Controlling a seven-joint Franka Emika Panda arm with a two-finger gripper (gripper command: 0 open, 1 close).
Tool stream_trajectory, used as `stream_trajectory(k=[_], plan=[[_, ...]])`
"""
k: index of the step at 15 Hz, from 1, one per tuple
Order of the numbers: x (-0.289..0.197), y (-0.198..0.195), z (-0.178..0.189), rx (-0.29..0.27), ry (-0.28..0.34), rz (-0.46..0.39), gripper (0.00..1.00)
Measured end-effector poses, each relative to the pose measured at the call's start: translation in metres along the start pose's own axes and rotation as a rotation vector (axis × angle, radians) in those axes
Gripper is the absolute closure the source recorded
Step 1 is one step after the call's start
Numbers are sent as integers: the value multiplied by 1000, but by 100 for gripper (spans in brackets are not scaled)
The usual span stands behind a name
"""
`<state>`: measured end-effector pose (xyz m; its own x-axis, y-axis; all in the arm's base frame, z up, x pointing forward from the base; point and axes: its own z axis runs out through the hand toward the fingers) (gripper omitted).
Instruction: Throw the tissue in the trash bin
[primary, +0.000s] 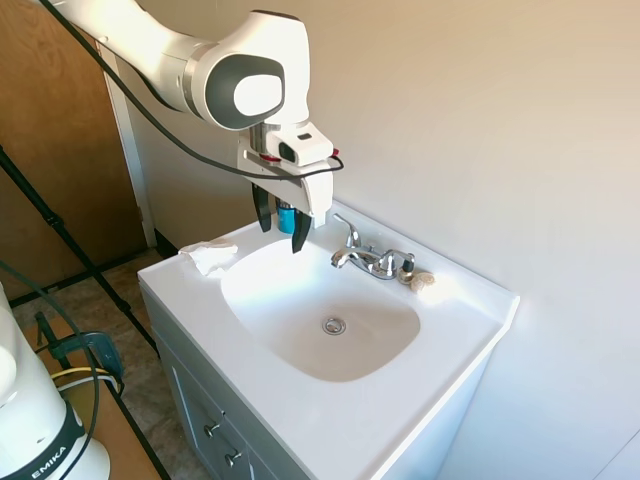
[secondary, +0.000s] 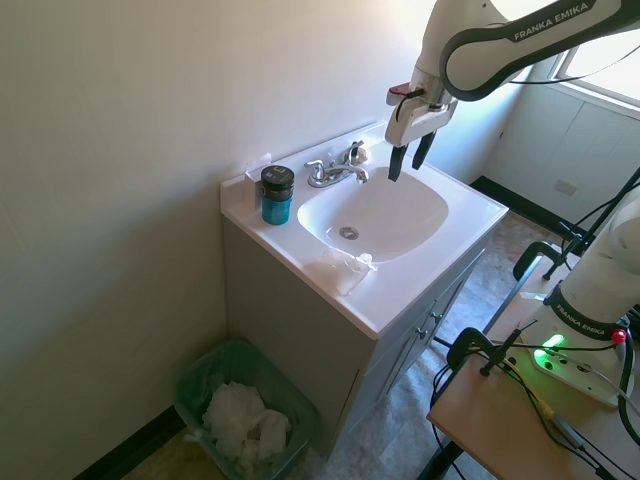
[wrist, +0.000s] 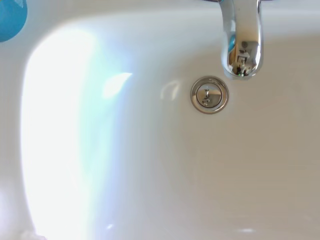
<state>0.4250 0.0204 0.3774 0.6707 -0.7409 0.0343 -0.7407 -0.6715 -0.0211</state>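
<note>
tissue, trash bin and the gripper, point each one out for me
tissue (primary: 209, 255): first exterior view, middle of the white wad on the sink counter.
trash bin (secondary: 196, 373): second exterior view, green rim on the floor beside the vanity.
gripper (primary: 279, 228): first exterior view, midway between its open fingertips.

White vanity sink (primary: 455, 300), gleaming chrome faucet (primary: 365, 258) and chrome drain (primary: 334, 325). Beside the faucet, a blue jar (secondary: 276, 206) with a black lid. On the sink's front corner, a white tissue (primary: 210, 254). Below the sink, a green trash bin (secondary: 205, 375) holding white paper. Beige shell-like lump (primary: 420, 280) behind the faucet.
</note>
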Motion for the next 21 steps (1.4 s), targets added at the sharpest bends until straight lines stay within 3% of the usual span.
stream_trajectory(k=[4,7,12,21], plan=[[-1,-1,0,-4,4,-42,0],[-8,-8,-2,18,2,-107,0],[-28,-25,0,40,1,-140,0],[-153,-81,55,-5,-9,-225,0]])
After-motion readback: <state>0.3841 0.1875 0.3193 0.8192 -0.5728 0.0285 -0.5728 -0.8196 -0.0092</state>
